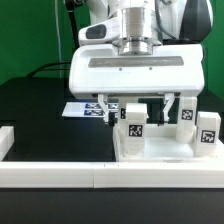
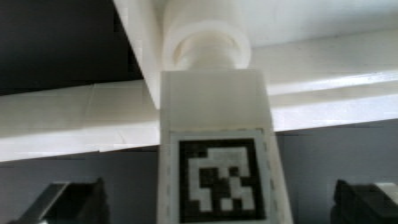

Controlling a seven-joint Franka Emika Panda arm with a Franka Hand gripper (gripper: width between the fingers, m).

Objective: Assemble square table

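From my seat the biggest thing is the tabletop point(image 1: 152, 148), a white rimmed plastic panel lying near the rail point(image 1: 60, 172) that runs along the front of the black table point(image 1: 35, 110). Legs stand upright on it: the leg point(image 1: 133, 125) under the claw, another at the exterior view's right point(image 1: 186, 113), and a third point(image 1: 207, 131) further right. All are short, smooth white posts bearing black-and-white tags. The marker board point(image 1: 82, 109) lies flat behind.

The claw point(image 1: 141, 103) hangs directly above the near leg, its long axis vertical and at a slant to the claw's approach. In the wrist view that leg point(image 2: 214, 120) sits between the two fingers point(image 2: 68, 200), which stand wide apart and clear of its sides (nothing gripped, I judge).
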